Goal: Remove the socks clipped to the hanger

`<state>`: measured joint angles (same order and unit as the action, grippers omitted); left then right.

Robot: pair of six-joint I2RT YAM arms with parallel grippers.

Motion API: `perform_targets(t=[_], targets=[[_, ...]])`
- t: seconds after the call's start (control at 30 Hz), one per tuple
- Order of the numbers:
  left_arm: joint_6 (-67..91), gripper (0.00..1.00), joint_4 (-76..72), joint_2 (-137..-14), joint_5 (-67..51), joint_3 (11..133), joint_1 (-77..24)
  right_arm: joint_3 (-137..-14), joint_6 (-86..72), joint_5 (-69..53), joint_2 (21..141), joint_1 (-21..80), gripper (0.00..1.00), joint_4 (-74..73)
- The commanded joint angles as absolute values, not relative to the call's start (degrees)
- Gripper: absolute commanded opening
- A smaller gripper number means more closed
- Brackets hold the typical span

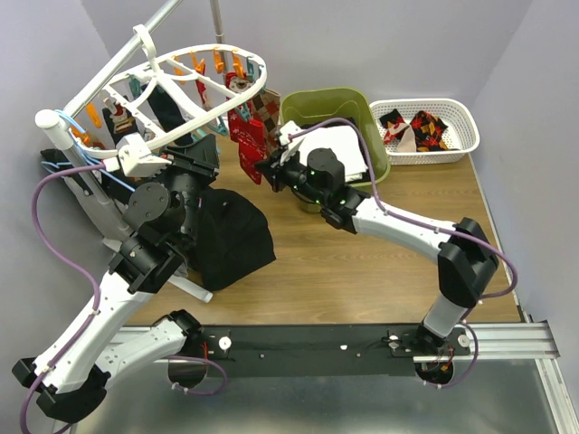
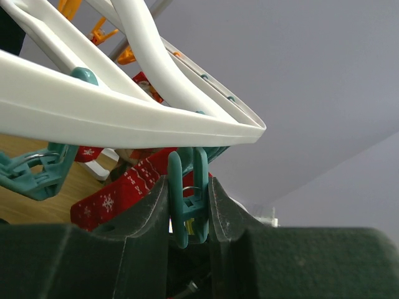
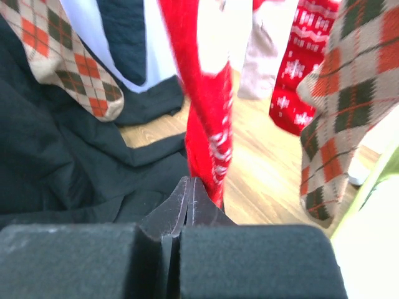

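Note:
The white oval hanger [image 1: 181, 99] stands tilted at the back left, with teal and orange clips under its bars. Red, argyle and beige socks [image 1: 251, 131] hang from its near rim. In the left wrist view my left gripper [image 2: 187, 208] is shut on a teal clip [image 2: 186, 193] just under the hanger rim [image 2: 124, 121], with a red snowflake sock [image 2: 118, 193] behind it. My right gripper [image 3: 189, 184] is shut, its tips pressed together. A red sock [image 3: 206, 118] hangs right against those tips, and no cloth shows between them. Argyle socks [image 3: 349, 93] hang to the right.
A large black garment [image 1: 231, 235] lies heaped below the hanger. A green bin [image 1: 298, 104] holding white cloth stands behind the right gripper [image 1: 264, 170]. A white mesh basket [image 1: 452, 152] at the back right holds several socks. The hanger's stand pole [image 1: 99, 203] is at the far left.

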<state>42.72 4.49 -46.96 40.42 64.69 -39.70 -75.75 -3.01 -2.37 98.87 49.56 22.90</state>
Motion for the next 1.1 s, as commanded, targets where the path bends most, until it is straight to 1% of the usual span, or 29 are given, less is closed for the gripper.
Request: perform_targets(t=[0.0, 0.03, 0.07, 0.1, 0.2, 0.23, 0.27, 0.3, 0.33, 0.47, 0.53, 0.6, 0.63, 0.67, 0.73, 0.77, 0.8, 0.87, 0.9, 0.93, 0.97, 1.0, 1.07], targets=[[43.0, 0.00, 5.5, -46.5, 41.1, 64.1, -39.7, -73.7, -3.1, -0.3, 94.7, 50.1, 0.07, 22.8], [43.0, 0.00, 5.4, -46.5, 41.0, 64.1, -39.7, -73.2, -2.9, -0.7, 94.5, 50.2, 0.17, 23.0], [43.0, 0.00, 5.3, -46.4, 40.5, 64.2, -39.7, -71.8, -2.9, -2.1, 94.2, 50.1, 0.47, 24.6], [43.0, 0.00, 5.2, -46.4, 40.4, 64.2, -39.7, -71.1, -3.0, -2.8, 94.0, 50.2, 0.58, 25.7], [43.1, 0.00, 5.2, -46.4, 40.3, 64.1, -39.7, -71.4, -2.7, -3.2, 95.2, 50.2, 0.61, 26.5], [43.2, 0.00, 5.2, -46.3, 40.3, 64.1, -39.7, -72.2, -2.5, -2.7, 95.9, 50.1, 0.67, 26.2], [43.3, 0.00, 5.2, -46.3, 40.3, 64.0, -39.8, -72.8, -2.4, -2.7, 96.4, 50.1, 0.77, 26.2], [43.3, 0.00, 5.2, -46.3, 40.2, 64.0, -39.7, -74.0, -2.0, -2.6, 97.2, 50.2, 0.79, 26.4], [43.5, 0.00, 5.1, -46.3, 40.1, 64.0, -39.8, -74.6, -1.6, -2.1, 98.6, 50.1, 0.85, 26.5], [43.5, 0.00, 5.2, -46.3, 38.9, 64.2, -39.7, -79.1, -0.4, -0.3, 102.5, 50.1, 0.86, 26.1], [43.5, 0.00, 5.4, -46.3, 38.7, 64.3, -39.7, -81.5, -0.5, -0.3, 103.5, 50.1, 0.83, 26.1], [43.3, 0.00, 5.4, -46.2, 38.6, 64.4, -39.7, -82.5, -0.5, -0.3, 104.6, 50.1, 0.67, 26.0], [43.2, 0.00, 5.4, -46.3, 38.7, 64.4, -39.7, -82.9, -0.7, -0.4, 104.7, 50.1, 0.57, 25.9], [43.1, 0.00, 5.4, -46.3, 38.6, 64.4, -39.7, -82.9, -1.1, -0.6, 104.3, 50.1, 0.40, 26.0], [42.3, 0.00, 5.5, -46.3, 38.6, 64.3, -39.7, -82.4, -2.2, -1.8, 103.5, 50.2, 0.22, 25.7], [41.9, 0.00, 5.5, -46.4, 38.8, 64.2, -39.7, -81.2, -2.5, -2.1, 102.8, 50.2, 0.08, 25.5], [41.7, 0.00, 5.5, -46.3, 38.8, 64.2, -39.8, -80.7, -3.0, -2.6, 101.7, 50.3, 0.01, 25.1], [40.5, 0.00, 5.5, -46.1, 38.5, 64.2, -39.7, -79.5, -4.0, -2.7, 99.9, 50.3, 0.01, 23.7], [39.9, 0.02, 5.2, -46.1, 38.1, 64.1, -39.7, -78.7, -4.3, -2.5, 98.3, 50.4, 0.01, 22.9], [39.3, 0.08, 4.8, -46.0, 37.8, 64.1, -39.7, -78.4, -4.7, -2.5, 97.6, 50.4, 0.01, 22.0], [37.9, 0.22, 4.8, -46.0, 37.3, 64.0, -39.8, -78.7, -4.9, -2.5, 97.0, 50.4, 0.01, 18.8], [37.5, 0.31, 4.8, -45.8, 37.2, 64.2, -39.7, -80.8, -5.1, -2.6, 96.7, 50.4, 0.01, 16.1], [37.4, 0.44, 6.1, -45.5, 36.5, 64.4, -39.7, -83.1, -5.3, -2.3, 96.4, 50.5, 0.01, 8.6]])
